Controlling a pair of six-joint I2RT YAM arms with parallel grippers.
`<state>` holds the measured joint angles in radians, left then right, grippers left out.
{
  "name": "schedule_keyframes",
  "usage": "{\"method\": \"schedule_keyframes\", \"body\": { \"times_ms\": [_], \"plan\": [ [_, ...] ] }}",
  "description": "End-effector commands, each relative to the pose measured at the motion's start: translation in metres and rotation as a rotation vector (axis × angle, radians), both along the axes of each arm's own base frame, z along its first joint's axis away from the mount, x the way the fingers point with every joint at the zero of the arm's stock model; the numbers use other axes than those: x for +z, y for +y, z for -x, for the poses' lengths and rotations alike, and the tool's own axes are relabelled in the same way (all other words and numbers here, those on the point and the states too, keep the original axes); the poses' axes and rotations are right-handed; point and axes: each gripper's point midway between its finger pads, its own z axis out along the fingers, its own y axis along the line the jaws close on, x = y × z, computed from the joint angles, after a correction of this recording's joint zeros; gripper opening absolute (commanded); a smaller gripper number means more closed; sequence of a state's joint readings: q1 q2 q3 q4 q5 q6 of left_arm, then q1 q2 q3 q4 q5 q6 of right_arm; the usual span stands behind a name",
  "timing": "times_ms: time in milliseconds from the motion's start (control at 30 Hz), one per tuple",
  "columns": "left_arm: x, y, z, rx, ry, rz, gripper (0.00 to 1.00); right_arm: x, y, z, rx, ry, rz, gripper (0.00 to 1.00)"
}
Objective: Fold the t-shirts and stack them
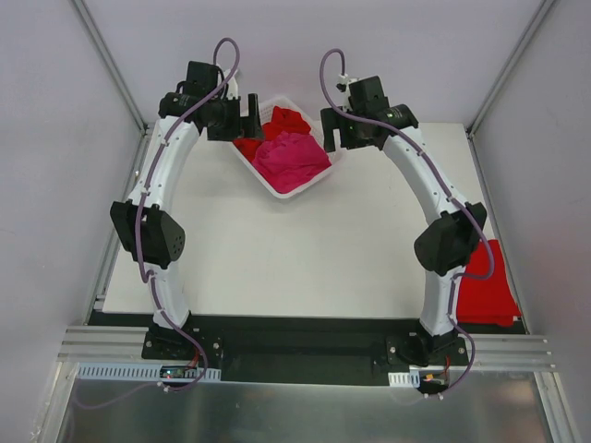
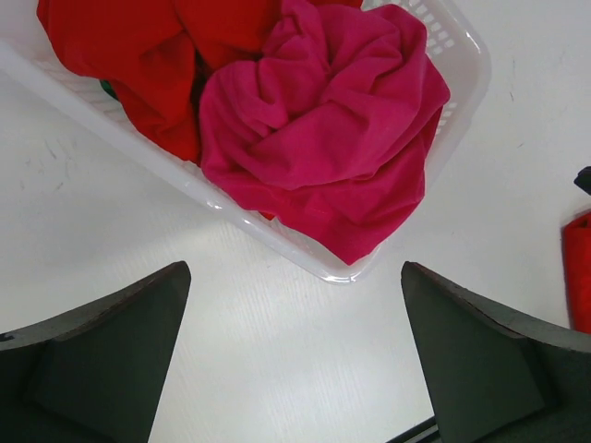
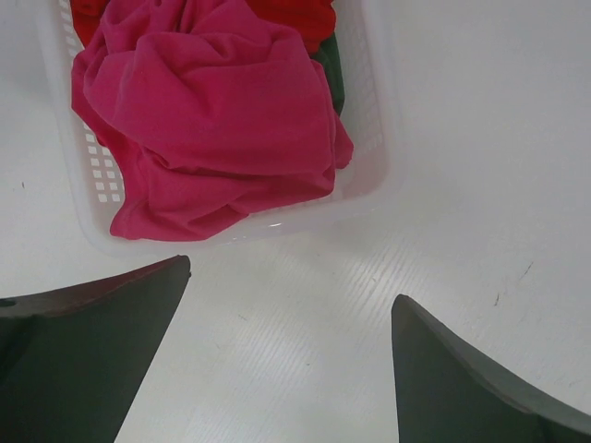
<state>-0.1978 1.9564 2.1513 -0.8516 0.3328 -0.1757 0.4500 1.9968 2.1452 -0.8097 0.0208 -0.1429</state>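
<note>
A crumpled magenta-pink t-shirt point(image 1: 291, 159) point(image 2: 323, 138) point(image 3: 203, 111) lies on top in the white basket point(image 1: 277, 189). Bright red t-shirts point(image 1: 283, 121) point(image 2: 138, 55) point(image 3: 295, 14) are bunched behind it, and a dark green one point(image 3: 332, 69) peeks out underneath. Another red t-shirt point(image 1: 485, 286) point(image 2: 580, 268) lies flat at the table's near right edge. My left gripper point(image 1: 247, 118) point(image 2: 295, 268) hovers open just left of the basket. My right gripper point(image 1: 331, 132) point(image 3: 294, 280) hovers open just right of it. Neither holds anything.
The slotted basket point(image 2: 443, 37) point(image 3: 369, 111) stands at the back middle of the white table point(image 1: 305, 258). Grey walls close in the left, right and back sides. Both arm bases stand on a black rail at the near edge.
</note>
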Motion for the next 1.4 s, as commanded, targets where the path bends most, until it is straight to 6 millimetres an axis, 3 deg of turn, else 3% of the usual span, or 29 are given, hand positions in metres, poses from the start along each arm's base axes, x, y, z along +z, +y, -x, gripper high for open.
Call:
{"method": "schedule_keyframes", "body": {
  "times_ms": [0,233,433,600,700,767,800,833,933,1033,1067,1167,1233,1367],
  "plan": [
    [0.027,0.001,0.002,0.018,-0.073,0.021,0.99,0.040,-0.006,0.002,-0.033,-0.099,-0.044,0.97],
    [0.035,-0.004,0.004,-0.019,-0.091,0.041,0.99,0.037,-0.013,0.014,-0.029,-0.062,-0.018,0.96],
    [0.045,0.003,0.010,-0.003,-0.128,0.010,0.99,0.045,-0.005,0.028,0.022,-0.067,-0.077,0.97],
    [0.048,0.008,0.012,0.020,-0.139,-0.010,0.99,0.045,-0.011,0.033,0.017,-0.063,-0.053,0.96],
    [0.060,0.009,0.016,0.035,-0.177,-0.019,1.00,0.047,-0.019,0.036,-0.002,-0.070,-0.028,0.97],
    [0.072,0.008,0.014,0.041,-0.224,-0.013,0.99,0.046,-0.007,0.044,0.080,-0.079,-0.067,0.97],
    [0.075,0.007,0.013,0.045,-0.235,-0.006,0.99,0.067,-0.003,0.044,0.099,-0.166,-0.108,0.97],
    [0.082,0.006,0.011,0.044,-0.258,0.005,0.99,0.051,0.000,0.049,0.116,-0.149,-0.096,0.97],
    [0.092,0.007,0.003,0.079,-0.303,0.013,0.99,0.057,-0.003,0.043,0.090,-0.202,-0.079,0.96],
    [0.068,0.021,-0.012,0.173,-0.273,-0.057,0.99,0.037,0.005,0.031,0.085,-0.161,-0.077,0.97],
    [0.047,0.031,-0.020,0.219,-0.239,-0.108,0.99,0.035,0.008,0.027,0.078,-0.153,-0.082,0.97],
    [0.004,0.045,-0.032,0.269,-0.171,-0.208,0.99,0.005,0.017,0.019,0.079,-0.076,-0.075,0.97],
    [-0.010,0.044,-0.035,0.265,-0.148,-0.218,0.99,-0.011,0.023,0.014,0.074,-0.048,-0.076,0.96],
    [-0.031,0.035,-0.039,0.276,-0.118,-0.164,0.99,-0.018,0.025,0.008,0.067,-0.034,-0.056,0.97]
  ]
}}
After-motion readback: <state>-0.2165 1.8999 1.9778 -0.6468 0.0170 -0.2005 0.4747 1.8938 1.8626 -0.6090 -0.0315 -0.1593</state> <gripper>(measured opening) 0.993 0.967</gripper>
